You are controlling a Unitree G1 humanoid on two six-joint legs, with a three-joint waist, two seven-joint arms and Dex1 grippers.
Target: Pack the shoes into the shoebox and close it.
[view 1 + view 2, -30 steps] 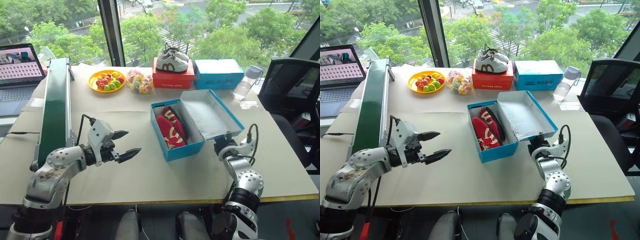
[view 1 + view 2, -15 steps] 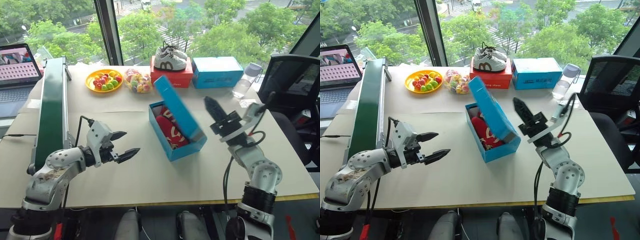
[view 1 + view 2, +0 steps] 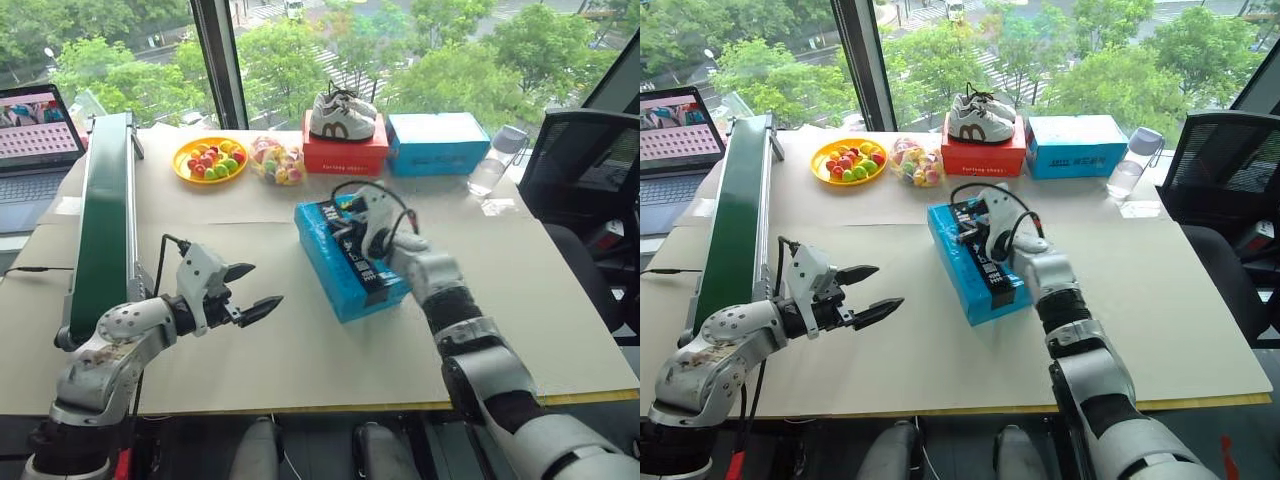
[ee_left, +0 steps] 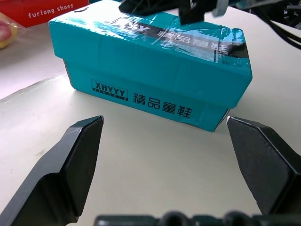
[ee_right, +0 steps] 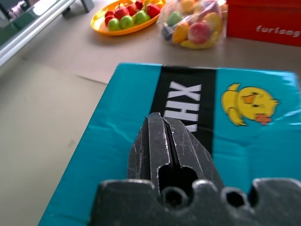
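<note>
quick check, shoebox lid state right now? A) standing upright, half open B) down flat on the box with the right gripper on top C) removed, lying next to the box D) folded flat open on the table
B: the printed lid lies flat on the shoebox, and the right gripper, fingers shut, rests on top of it.

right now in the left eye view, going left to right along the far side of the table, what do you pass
laptop → yellow fruit plate → bag of fruit → red box with sneakers → blue box → water bottle
</note>
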